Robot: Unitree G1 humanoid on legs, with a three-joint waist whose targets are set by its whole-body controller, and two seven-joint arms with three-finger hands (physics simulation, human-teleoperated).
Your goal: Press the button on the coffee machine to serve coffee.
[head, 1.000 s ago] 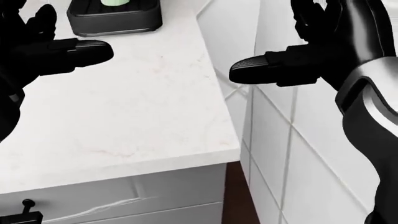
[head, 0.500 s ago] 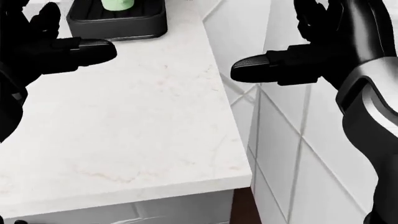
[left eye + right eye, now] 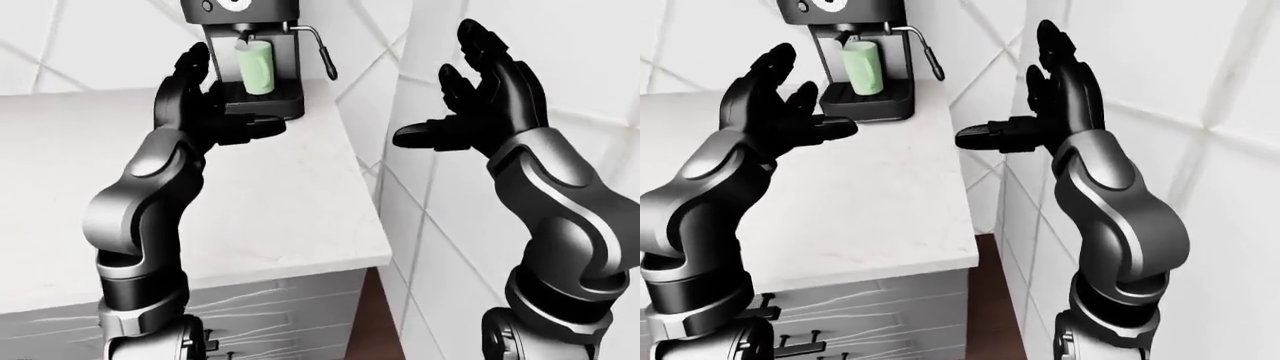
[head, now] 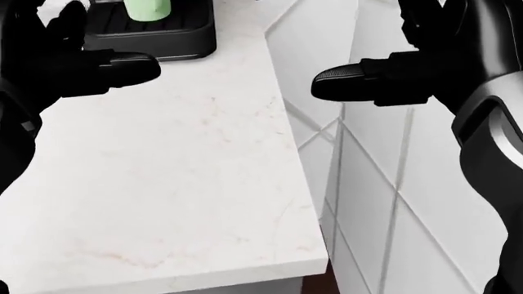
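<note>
A black coffee machine (image 3: 855,52) stands at the top of the white counter (image 3: 270,210), near the tiled wall corner. A pale green cup (image 3: 862,67) sits on its drip tray under the spout. Its round dial (image 3: 826,6) shows at the top edge; I cannot make out the button itself. My left hand (image 3: 780,112) is open, held above the counter just left of and below the machine. My right hand (image 3: 1040,112) is open, raised off the counter's right edge beside the tiled wall. Neither hand touches the machine.
A white tiled wall (image 3: 450,247) runs down the right side, close to my right arm. The counter's right edge (image 4: 314,245) ends by a narrow dark gap. White drawers with black handles (image 3: 800,349) sit below the counter.
The head view has shifted: the counter and machine slid lower and nearer, so the camera moved toward the counter. Both hands stay open in about the same pose.
</note>
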